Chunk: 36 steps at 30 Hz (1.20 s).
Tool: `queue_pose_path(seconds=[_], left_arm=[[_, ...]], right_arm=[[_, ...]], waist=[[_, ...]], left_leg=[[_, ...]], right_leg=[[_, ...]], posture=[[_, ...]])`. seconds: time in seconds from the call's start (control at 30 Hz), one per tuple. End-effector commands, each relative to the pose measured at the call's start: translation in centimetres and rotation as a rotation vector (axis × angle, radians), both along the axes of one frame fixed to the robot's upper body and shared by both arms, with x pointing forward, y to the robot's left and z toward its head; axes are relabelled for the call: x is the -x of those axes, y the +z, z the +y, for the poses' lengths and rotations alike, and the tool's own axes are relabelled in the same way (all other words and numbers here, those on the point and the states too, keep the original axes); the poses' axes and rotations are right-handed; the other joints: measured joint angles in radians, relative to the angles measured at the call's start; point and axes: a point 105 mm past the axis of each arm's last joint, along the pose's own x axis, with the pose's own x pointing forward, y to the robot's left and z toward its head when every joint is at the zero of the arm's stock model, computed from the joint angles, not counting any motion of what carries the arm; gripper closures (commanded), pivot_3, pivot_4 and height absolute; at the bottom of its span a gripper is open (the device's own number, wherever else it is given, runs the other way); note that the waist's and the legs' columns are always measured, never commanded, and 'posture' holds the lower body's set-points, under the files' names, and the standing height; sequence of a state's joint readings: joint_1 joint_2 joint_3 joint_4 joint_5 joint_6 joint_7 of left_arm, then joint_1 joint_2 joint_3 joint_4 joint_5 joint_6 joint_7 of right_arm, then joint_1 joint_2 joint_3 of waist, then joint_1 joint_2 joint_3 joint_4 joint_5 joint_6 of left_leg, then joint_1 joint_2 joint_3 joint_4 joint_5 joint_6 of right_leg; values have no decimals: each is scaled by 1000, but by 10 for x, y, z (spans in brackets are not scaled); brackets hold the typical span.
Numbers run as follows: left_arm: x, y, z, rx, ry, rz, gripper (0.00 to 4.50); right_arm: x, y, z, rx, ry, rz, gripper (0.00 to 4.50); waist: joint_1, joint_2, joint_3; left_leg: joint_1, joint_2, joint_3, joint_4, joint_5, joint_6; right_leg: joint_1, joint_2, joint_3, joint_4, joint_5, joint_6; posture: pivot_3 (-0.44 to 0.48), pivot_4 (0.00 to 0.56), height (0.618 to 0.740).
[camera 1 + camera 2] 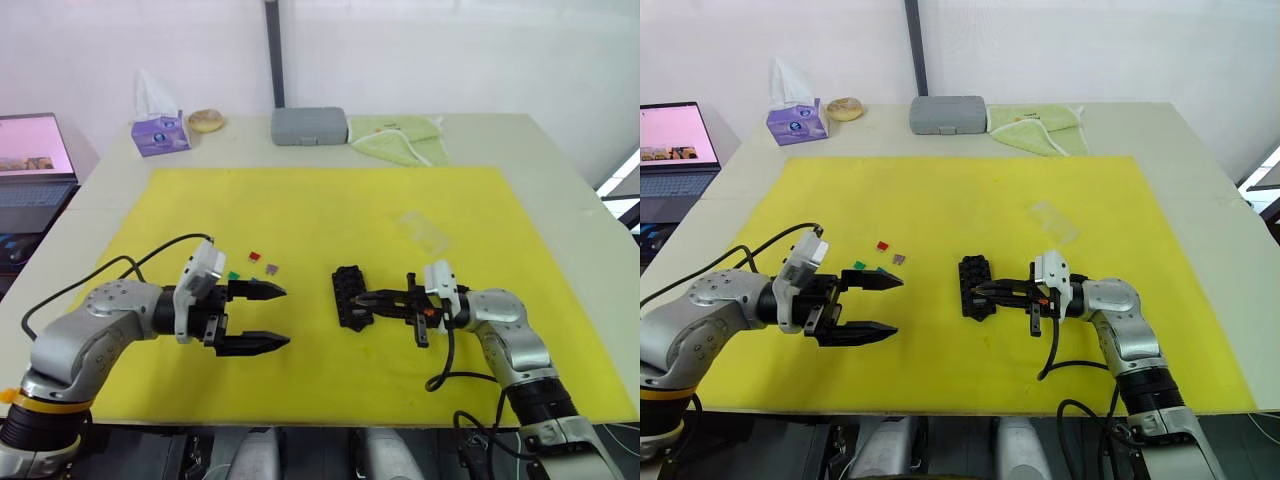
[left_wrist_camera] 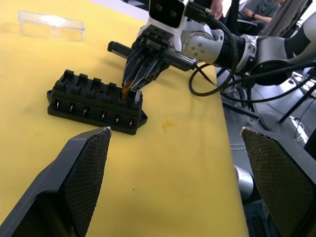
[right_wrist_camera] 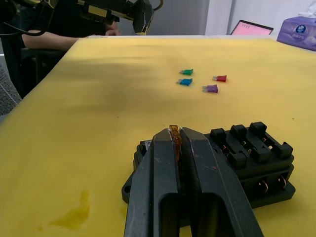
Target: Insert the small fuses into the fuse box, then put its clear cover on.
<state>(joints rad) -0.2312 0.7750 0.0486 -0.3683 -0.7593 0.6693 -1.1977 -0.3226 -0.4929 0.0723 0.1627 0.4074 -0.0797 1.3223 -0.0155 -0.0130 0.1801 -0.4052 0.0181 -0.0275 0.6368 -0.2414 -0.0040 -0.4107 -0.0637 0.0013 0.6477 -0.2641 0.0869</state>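
So the fuse box (image 1: pixel 349 297) sits about mid-mat, long axis running away from me, and my right hand (image 1: pixel 368 297) is right at its right edge, reaching in from the right. It's clamped tight on an orange fuse (image 3: pixel 174 139), blade pinched between the two fingers with just the top poking out. In the left wrist view the fuse tip is right over the box's near end, touching or very nearly. Can't tell if it's actually in a slot yet. My guess is this is the seating step: the hand comes in square across the box's long axis, so the fuse needs lining up with the slot before pushing.

Loose ones are still out on the mat to the left of the box: red fuse (image 1: pixel 255 256), purplish fuse (image 1: pixel 271 269), green fuse (image 1: pixel 233 275), plus a teal fuse (image 3: pixel 185 82) in the right wrist view. My left hand (image 1: pixel 277 316) is gaping wide open, empty, parked just beside those, so it's the nearer one for the next pickup.

Clear cover (image 1: pixel 424 229) lies further back on the mat, right of the box, untouched.
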Motion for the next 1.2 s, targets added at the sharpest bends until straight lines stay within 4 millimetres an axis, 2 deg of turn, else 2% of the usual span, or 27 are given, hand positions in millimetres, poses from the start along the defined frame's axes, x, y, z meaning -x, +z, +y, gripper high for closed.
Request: queue_pose_path(seconds=[0.03, 0.33, 0.93, 1.2], left_arm=[[3, 5, -5, 10, -22, -27, 82], [1, 3, -6, 18, -11, -23, 82], [-2, -1, -6, 22, 5, -21, 82], [-2, -4, -8, 32, 8, -16, 82]], right_arm=[[-3, 5, 2, 6, 5, -39, 4500], [-4, 4, 0, 37, 11, -45, 4500], [-5, 29, 0, -13, 20, -83, 4500], [-6, 22, -2, 36, 28, -93, 4500]], waist=[[0, 0, 0], [-1, 0, 0], [0, 0, 0], [1, 0, 0]], left_leg=[[0, 0, 0, 0, 0, 0], [1, 0, 0, 0, 0, 0], [1, 0, 0, 1, 0, 0], [1, 0, 0, 1, 0, 0]], right_leg=[[0, 0, 0, 0, 0, 0], [1, 0, 0, 0, 0, 0], [1, 0, 0, 0, 0, 0], [1, 0, 0, 0, 0, 0]], posture=[[0, 150, 740], [0, 150, 740], [0, 150, 740], [0, 150, 740]])
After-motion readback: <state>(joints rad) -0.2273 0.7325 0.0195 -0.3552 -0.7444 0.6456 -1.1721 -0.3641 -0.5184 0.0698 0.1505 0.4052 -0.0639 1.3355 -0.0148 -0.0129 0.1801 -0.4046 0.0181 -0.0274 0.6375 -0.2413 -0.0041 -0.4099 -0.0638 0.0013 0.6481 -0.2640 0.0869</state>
